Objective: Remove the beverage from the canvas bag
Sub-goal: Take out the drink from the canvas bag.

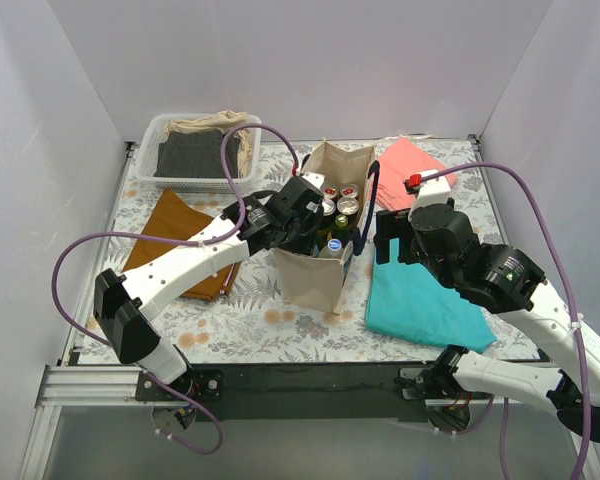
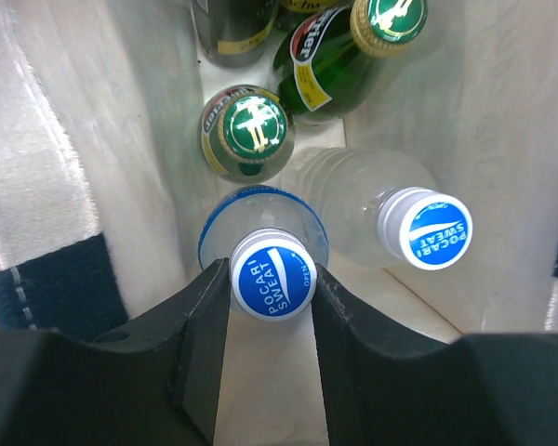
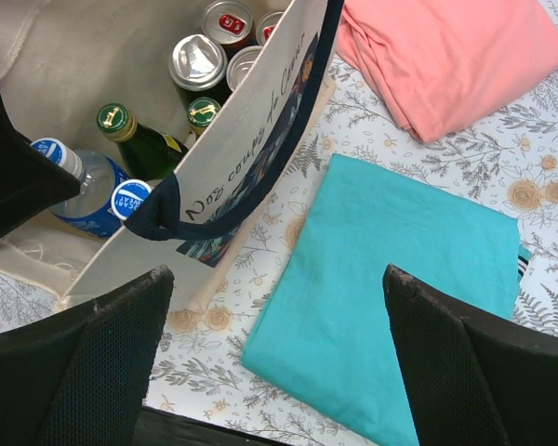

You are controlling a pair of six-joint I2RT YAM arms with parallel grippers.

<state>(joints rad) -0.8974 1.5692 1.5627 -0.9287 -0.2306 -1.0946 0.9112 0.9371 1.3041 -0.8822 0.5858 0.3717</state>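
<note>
The canvas bag [image 1: 315, 278] stands upright in the middle of the table, its beige walls [image 2: 121, 139] around several drinks. My left gripper [image 2: 272, 307] reaches down into the bag, shut on the neck of a clear Pocari Sweat bottle with a blue cap [image 2: 272, 286]. From the right wrist view that bottle [image 3: 51, 153] shows beside the left gripper's black finger. My right gripper [image 3: 276, 274] hangs open and empty, just right of the bag [image 3: 251, 139], over the teal cloth's left edge. In the top view the left gripper's fingers are hidden inside the bag.
Also in the bag are a second Pocari bottle [image 2: 435, 235], green glass bottles [image 2: 251, 125] and cans [image 3: 197, 60]. A navy handle [image 3: 214, 223] droops over the bag's right wall. Teal cloth [image 1: 420, 300], pink cloth [image 1: 410, 170], brown cloth [image 1: 170, 225] and a white basket [image 1: 150, 140] surround it.
</note>
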